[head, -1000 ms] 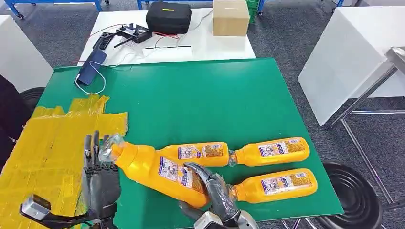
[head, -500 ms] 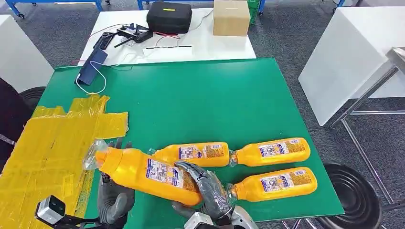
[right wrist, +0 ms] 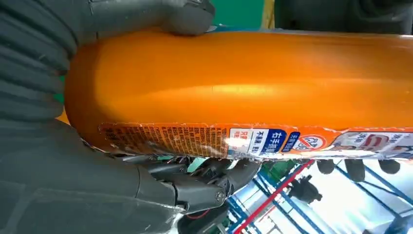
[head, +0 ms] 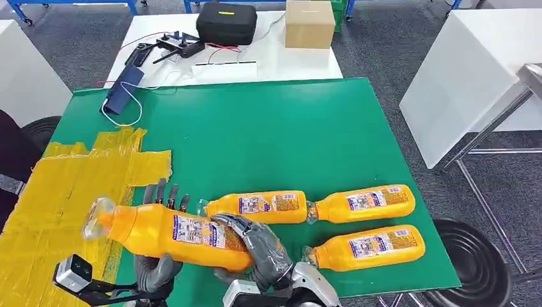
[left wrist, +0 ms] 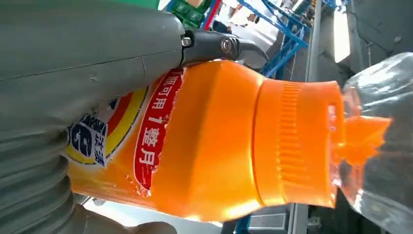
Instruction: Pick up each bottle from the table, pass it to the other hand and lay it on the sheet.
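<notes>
Bottle [head: 176, 235] in orange plastic, large and lying nearly level, hangs above the near edge of the green counter [head: 268, 134], held by the right hand alone. Its capped end, wrapped in clear film, points toward the yellow sheet [head: 57, 198] and sits over that sheet's near side. The right hand [head: 255, 246] grips the bottle's base end, fingers curled over the top of the body and thumb below; the right wrist view confirms this wrap around the orange body [right wrist: 253, 83] beside the printed label. The left hand [head: 156, 265] cups the bottle from beneath near the shoulder, its fingertips [head: 161, 190] rising behind the body; in the left wrist view the thumb lies along the label and a dark finger stretches out along the bottle [left wrist: 209, 136], but this hand is still open and does not yet hold it. Three more orange bottles lie flat on the counter to the right: one [head: 262, 206] just behind the held bottle, one [head: 363, 203] end to end with it, and one [head: 364, 246] nearer the front edge. Behind the green counter, a white table [head: 275, 61] carries a black case [head: 225, 22] and a cardboard box [head: 309, 23].
</notes>
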`<state>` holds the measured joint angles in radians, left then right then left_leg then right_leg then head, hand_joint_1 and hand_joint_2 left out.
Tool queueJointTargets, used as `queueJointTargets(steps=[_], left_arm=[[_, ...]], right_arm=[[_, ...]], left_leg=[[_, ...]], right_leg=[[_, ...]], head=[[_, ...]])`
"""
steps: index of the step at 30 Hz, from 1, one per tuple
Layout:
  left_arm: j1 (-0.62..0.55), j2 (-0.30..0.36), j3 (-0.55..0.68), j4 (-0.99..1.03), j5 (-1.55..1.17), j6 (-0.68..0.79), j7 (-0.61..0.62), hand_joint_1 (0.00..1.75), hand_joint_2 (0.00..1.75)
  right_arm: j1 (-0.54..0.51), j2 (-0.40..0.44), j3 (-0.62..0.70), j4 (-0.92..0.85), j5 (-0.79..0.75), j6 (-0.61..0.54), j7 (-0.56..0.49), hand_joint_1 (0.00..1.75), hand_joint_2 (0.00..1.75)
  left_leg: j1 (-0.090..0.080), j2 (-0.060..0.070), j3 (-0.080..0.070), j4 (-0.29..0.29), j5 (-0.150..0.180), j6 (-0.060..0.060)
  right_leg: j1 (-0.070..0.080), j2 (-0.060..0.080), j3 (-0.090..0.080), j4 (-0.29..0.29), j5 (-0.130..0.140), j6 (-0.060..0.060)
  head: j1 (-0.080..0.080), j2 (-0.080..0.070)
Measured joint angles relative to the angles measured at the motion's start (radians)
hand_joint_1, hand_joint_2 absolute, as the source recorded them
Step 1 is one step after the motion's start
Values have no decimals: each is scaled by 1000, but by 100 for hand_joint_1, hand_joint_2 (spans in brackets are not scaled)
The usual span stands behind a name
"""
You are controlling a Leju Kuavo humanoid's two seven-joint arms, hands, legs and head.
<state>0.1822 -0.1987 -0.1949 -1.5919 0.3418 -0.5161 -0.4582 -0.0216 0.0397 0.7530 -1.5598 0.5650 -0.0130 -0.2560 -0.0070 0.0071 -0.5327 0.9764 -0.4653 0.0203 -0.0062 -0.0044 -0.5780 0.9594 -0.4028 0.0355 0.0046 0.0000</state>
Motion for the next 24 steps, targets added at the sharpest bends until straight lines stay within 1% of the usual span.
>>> queueJointTargets(steps=[5,6,7,24], left_arm=[[-8,-1,6,13,-16,12,0,0,175],[-9,-1,6,14,-16,15,0,169,175],[-9,-1,6,15,-17,17,0,175,175],[-13,-27,28,22,-68,38,-31,175,175]], right_arm=[[-23,0,10,18,6,2,2,175,175],[-26,0,13,20,6,2,2,175,175],[-28,0,14,22,7,3,2,175,175],[-33,8,14,48,16,-7,8,175,175]], left_leg=[[0,0,0,0,0,0],[0,0,0,0,0,0],[0,0,0,0,0,0],[0,0,0,0,0,0]], right_leg=[[0,0,0,0,0,0],[0,0,0,0,0,0],[0,0,0,0,0,0],[0,0,0,0,0,0]], head=[[0,0],[0,0],[0,0],[0,0]])
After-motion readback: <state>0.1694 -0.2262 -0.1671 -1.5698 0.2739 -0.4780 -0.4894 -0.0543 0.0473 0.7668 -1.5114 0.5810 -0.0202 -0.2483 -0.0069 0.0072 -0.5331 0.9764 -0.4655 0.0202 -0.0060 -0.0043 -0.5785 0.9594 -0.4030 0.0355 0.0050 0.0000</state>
